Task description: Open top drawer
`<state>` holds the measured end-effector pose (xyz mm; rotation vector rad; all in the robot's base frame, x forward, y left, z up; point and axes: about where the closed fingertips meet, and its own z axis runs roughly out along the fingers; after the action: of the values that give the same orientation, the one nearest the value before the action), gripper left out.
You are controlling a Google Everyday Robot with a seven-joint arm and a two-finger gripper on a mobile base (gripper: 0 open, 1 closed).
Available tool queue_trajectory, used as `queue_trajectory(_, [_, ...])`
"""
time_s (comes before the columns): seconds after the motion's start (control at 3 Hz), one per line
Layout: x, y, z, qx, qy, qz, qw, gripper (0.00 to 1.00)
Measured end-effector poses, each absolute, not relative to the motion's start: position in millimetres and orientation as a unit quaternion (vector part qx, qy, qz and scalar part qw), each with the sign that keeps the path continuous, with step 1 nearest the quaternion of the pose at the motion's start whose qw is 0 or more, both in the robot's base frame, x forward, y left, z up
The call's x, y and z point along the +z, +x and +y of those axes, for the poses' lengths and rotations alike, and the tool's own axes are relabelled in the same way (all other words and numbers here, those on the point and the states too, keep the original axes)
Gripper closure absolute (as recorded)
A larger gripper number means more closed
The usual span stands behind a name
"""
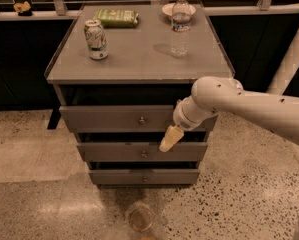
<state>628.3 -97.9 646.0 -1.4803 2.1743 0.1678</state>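
1. Camera view, left first: can (96, 39) and green packet (116, 17) sit on the cabinet top (139, 59), clear of the work. We don't need them.
2. Top drawer (109, 119) sits directly under that top and is the widest of the three fronts. A dark gap shows above it. We judge it barely out, if at all.
3. Its long axis runs left-right and level. The face points out at us, so the pull comes straight toward the camera.
4. Knob (142, 119) is at front centre, with nothing touching it.
5. Bottle (180, 26) stands upright at the right, nearer the front.
6. Gripper (170, 138) hangs tip-down, right of the knob at the drawer's lower edge. We read this as lining up for the pull.
7. We cannot tell whether the gripper is released or clenched.
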Motion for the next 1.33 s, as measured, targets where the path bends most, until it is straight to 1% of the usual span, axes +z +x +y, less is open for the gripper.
queue_trajectory(0.33, [658,639,-90,0.039,-0.552,0.786,0.274,0.00])
queue_trajectory(1.0, [618,646,-94,0.024,-0.553,0.800,0.233,0.00])
queue_trajectory(1.33, [621,646,-94,0.024,-0.553,0.800,0.233,0.00])
